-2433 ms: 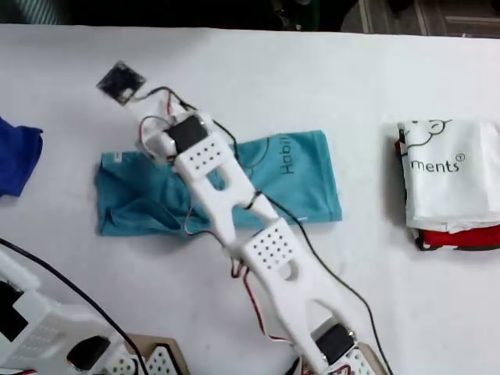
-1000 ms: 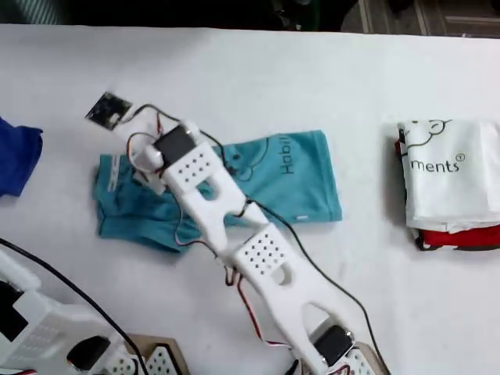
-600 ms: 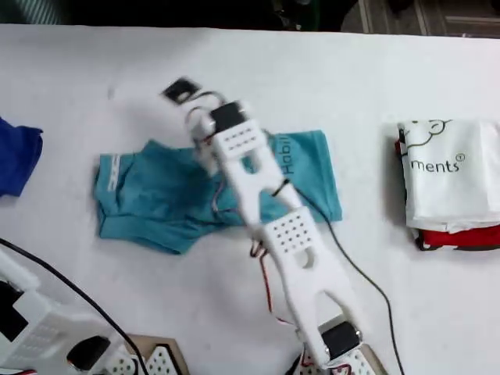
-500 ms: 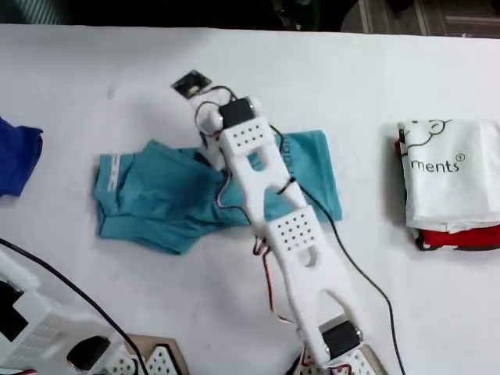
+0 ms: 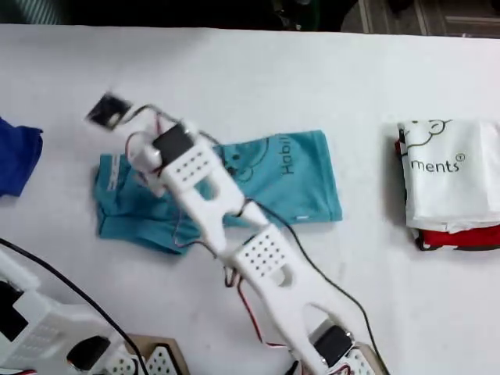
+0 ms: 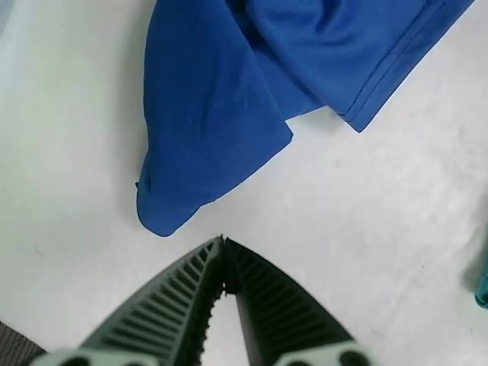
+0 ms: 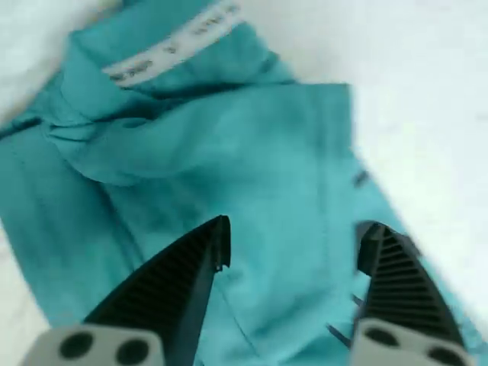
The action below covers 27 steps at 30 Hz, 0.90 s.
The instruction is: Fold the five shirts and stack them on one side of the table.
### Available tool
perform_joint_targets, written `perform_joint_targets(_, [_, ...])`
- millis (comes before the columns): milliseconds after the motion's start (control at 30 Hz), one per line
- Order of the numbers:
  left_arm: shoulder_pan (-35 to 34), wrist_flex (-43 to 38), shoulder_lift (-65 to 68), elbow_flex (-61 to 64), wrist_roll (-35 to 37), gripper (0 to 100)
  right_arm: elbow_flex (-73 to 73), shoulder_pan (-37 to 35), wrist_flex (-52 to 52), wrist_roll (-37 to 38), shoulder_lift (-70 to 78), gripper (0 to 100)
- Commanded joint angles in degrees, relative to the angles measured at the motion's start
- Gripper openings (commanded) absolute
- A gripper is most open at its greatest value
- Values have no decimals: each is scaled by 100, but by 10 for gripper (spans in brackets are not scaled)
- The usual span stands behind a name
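High view, teal shirt (image 5: 301, 176): lies mid-surface as a long band running left to right, its right half flat, its left end bunched and uneven.
Right wrist view, same shirt (image 7: 252, 183): the neck end with its pale label strip sits just beyond the pincer tips, with loose folds around it.
Right pincer (image 7: 293, 235): jaws wide apart, nothing held, poised over the rumpled left end; whether the tips touch the cloth is hard to tell, as this view is smeared.
Right arm (image 5: 205, 176): stretched across the shirt's middle toward its left end.
Step in hand: folding the teal shirt, probably tidying the left end before the last fold.
Next move: calls for lowering the open jaws onto an edge of the bunched end, closing on one layer only, then drawing it flat or over to the right.
Stack (image 5: 449, 176): white shirt on a red shirt (image 5: 461, 236) at the surface's right edge, well apart from the teal one.
Blue shirt (image 5: 16, 160): unfolded at the left edge.
Left pincer (image 6: 223, 245): jaws closed together, empty, above bare surface (image 6: 366, 213) near the blue shirt (image 6: 213, 114).
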Motion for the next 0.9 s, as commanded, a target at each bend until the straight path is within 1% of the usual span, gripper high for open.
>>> perform_joint_targets(0, [13, -105, -259, -202, -44, 27, -114, -295, -312, -18, 303, 283])
perform_joint_targets(167, [66, -105, -259, -202, -44, 27, -185, -866, -1174, -18, 585, 283])
perform_joint_targets(267, [66, -105, -259, -202, -44, 27, -193, -927, -1736, -9, 646, 283])
perform_joint_targets(333, [66, -88, -259, -202, -44, 27, -237, -901, -1886, -9, 611, 283])
perform_joint_targets(400, [57, -88, -259, -202, -44, 27, -316, -866, -1763, -9, 444, 283])
perform_joint_targets(467, [40, -88, -268, -202, -44, 27, -422, -769, -1429, -9, 259, 283])
perform_joint_targets(667, [48, -97, -268, -202, -44, 27, -554, -356, 57, -9, -127, 283])
perform_joint_targets(867, [75, -105, -259, -202, -35, 27, -475, 92, 145, -9, -295, 283])
